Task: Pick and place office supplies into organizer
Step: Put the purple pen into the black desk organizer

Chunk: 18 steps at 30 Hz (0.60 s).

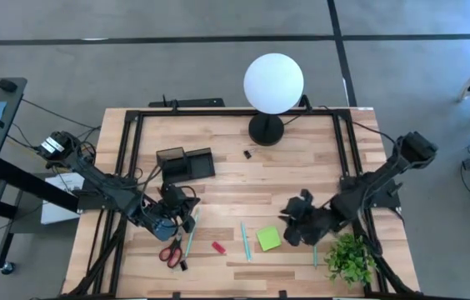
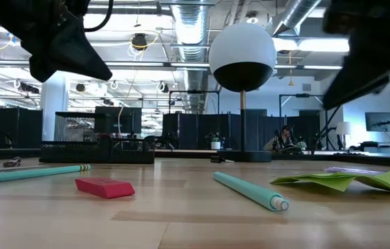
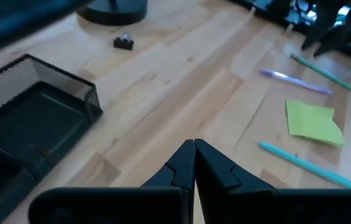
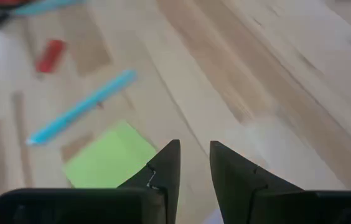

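Note:
The black mesh organizer (image 1: 187, 164) (image 3: 32, 118) sits at the table's far left of centre. Red-handled scissors (image 1: 171, 252), a teal pen (image 1: 192, 235) beside them, a small red piece (image 1: 217, 247) (image 2: 104, 187), another teal pen (image 1: 245, 240) (image 2: 250, 190) and the lime-green sticky pad (image 1: 268, 239) (image 4: 110, 158) lie flat along the near side. A black clip (image 1: 248, 153) (image 3: 124, 42) lies near the lamp. My left gripper (image 1: 168, 218) (image 3: 194, 155) hovers shut above the wood between organizer and scissors. My right gripper (image 1: 297, 221) (image 4: 194, 162) hangs slightly open, just right of the sticky pad, holding nothing.
A white globe lamp (image 1: 273, 82) stands on its round black base (image 1: 266, 129) at the far middle. A green leafy plant (image 1: 350, 258) stands at the near right corner. Pink and green pens (image 3: 294, 81) lie near the right arm. Bare wood (image 1: 243, 187) spans the table's middle.

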Motion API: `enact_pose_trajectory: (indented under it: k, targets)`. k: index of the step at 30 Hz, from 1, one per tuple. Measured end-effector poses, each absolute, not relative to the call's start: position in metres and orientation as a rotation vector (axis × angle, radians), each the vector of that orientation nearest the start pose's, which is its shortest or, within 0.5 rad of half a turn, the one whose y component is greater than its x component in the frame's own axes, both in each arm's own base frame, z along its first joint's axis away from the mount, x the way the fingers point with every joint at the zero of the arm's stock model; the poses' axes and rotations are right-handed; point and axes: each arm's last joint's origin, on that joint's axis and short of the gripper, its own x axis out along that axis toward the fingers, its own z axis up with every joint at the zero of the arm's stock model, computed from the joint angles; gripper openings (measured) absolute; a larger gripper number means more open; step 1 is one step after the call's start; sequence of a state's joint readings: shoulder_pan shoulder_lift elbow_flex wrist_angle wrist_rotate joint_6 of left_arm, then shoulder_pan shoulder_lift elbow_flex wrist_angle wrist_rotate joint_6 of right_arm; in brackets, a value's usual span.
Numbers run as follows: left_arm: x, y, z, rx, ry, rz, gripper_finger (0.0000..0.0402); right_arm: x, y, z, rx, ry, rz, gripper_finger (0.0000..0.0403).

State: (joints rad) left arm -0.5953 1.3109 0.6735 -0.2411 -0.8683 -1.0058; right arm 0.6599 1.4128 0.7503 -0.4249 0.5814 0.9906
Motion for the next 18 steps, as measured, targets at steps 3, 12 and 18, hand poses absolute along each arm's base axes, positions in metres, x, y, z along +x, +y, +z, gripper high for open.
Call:
enact_pose_trajectory:
  k: [3,12,18]
  targets:
    - [0.21,-0.117,0.194,-0.364,0.454,0.536,0.0,0.199,0.15,0.185,0.358,0.794,-0.45,0.0081]
    - [0.208,-0.115,0.193,-0.331,0.441,0.567,0.0,0.188,0.177,0.14,0.405,0.812,-0.589,0.0081]
    - [0.208,-0.116,0.192,-0.345,0.451,0.557,0.0,0.192,0.175,0.14,0.334,0.798,-0.762,0.0081]
